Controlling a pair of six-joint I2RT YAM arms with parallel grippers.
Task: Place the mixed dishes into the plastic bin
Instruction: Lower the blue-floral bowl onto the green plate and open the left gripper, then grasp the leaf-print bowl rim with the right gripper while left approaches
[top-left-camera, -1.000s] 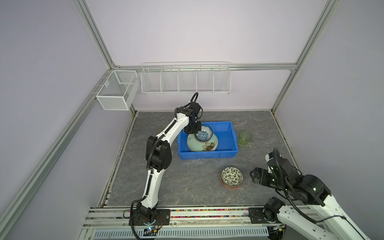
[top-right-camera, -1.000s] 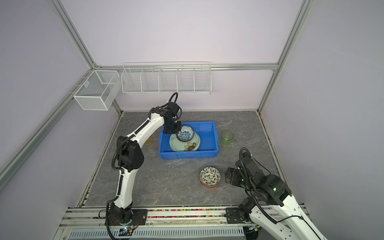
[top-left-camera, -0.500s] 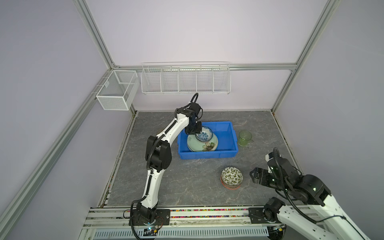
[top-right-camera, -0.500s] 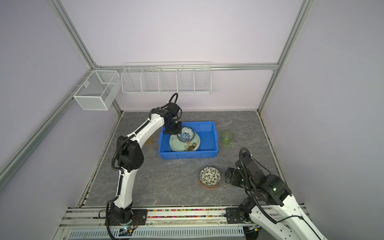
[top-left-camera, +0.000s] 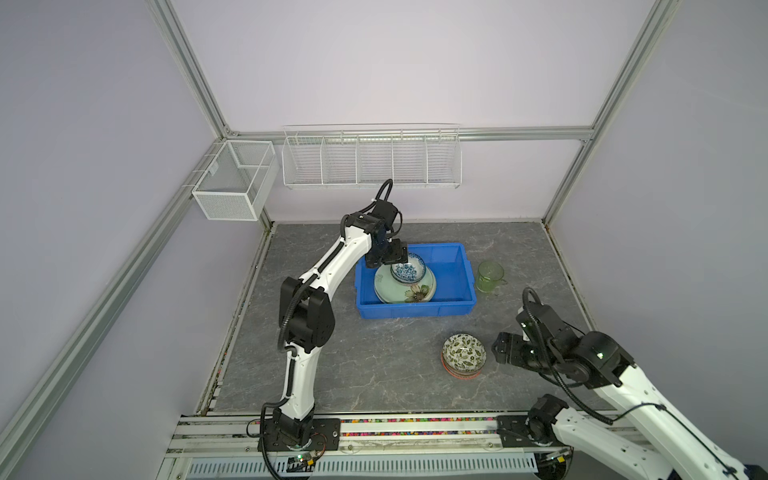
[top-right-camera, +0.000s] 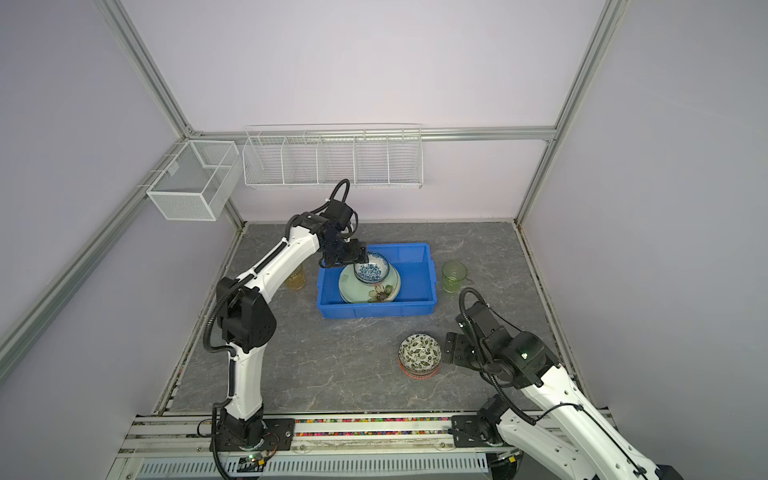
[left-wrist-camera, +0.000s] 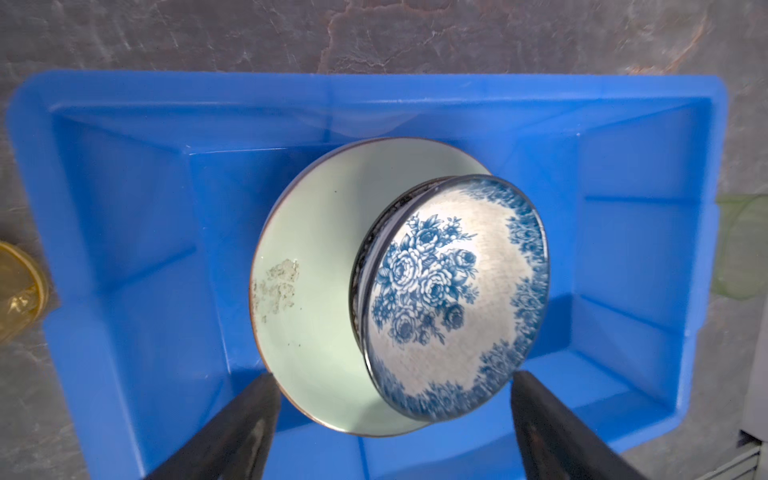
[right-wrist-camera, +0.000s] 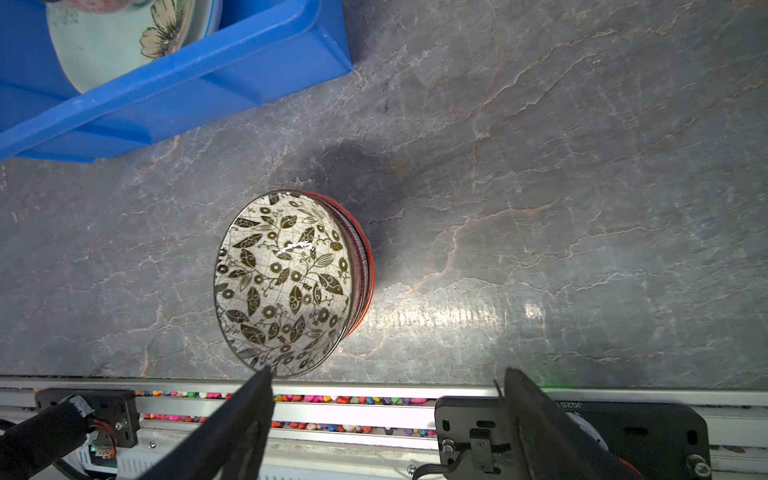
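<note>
The blue plastic bin (top-left-camera: 415, 309) (top-right-camera: 376, 309) holds a pale green plate with a flower (top-left-camera: 409, 291) (left-wrist-camera: 316, 270). A blue floral bowl (top-left-camera: 408, 271) (left-wrist-camera: 453, 291) rests on that plate. My left gripper (top-left-camera: 388, 259) (left-wrist-camera: 392, 376) hovers open over the bowl's left rim, its fingers apart from it. A leaf-patterned bowl (top-left-camera: 464, 352) (right-wrist-camera: 282, 278) sits stacked on a red bowl (right-wrist-camera: 365, 266) on the table. My right gripper (top-left-camera: 505, 347) (right-wrist-camera: 385, 374) stands open just right of it, empty. A green glass cup (top-left-camera: 490, 276) stands right of the bin, and an amber cup (top-right-camera: 296, 280) left of it.
Two white wire baskets (top-left-camera: 372, 156) (top-left-camera: 235, 180) hang on the back and left walls above the table. A rail with coloured beads (right-wrist-camera: 332, 401) runs along the table's front edge. The left arm (top-left-camera: 328, 266) reaches over the table left of the bin.
My left gripper has opened and let go of the blue floral bowl, which now rests on the green plate in the bin. The right arm has moved a little toward the leaf-patterned bowl.
</note>
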